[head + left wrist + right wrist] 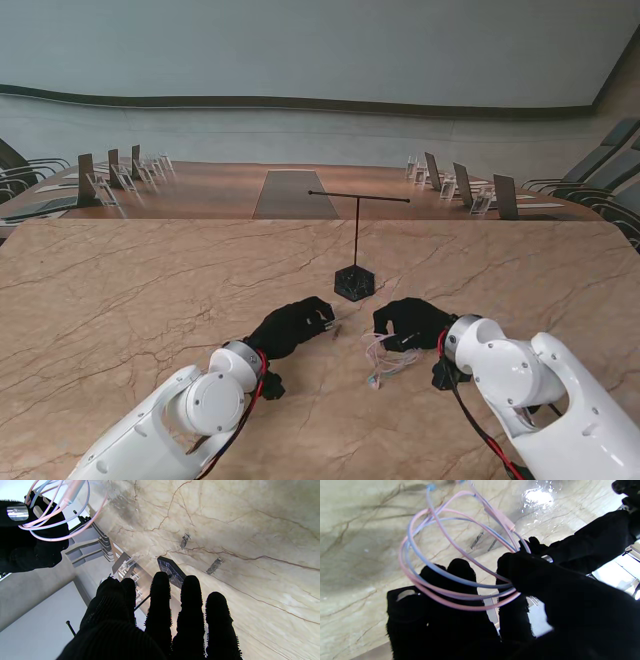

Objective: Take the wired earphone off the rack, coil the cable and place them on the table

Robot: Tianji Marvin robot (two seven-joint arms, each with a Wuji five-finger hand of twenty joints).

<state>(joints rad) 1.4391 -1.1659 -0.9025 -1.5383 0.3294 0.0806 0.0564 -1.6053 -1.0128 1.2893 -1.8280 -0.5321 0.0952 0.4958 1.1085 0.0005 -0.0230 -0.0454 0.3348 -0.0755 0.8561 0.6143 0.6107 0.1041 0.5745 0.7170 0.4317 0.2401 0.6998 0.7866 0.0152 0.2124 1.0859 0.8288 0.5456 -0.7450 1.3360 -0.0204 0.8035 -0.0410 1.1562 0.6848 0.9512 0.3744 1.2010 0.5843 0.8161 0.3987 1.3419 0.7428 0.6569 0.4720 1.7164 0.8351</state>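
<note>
Since the rack [356, 240] stands bare now, with nothing draped on its crossbar, the earphone [460, 580] has clearly come off it and sits bunched in the right hand [412, 322], just this side of the rack's base. From the right wrist view, the fingers [515, 572] are pinched shut on the pink and blue cable, which hangs in roughly three or four loops, so I'd guess the pinch is there to stop the coil springing apart before it goes down on the bench [120, 300]. Left hand [292, 326] holds nothing, fingers straight and a bit apart, hovering nearby. Count: one rack, one earphone, two hands.
</note>
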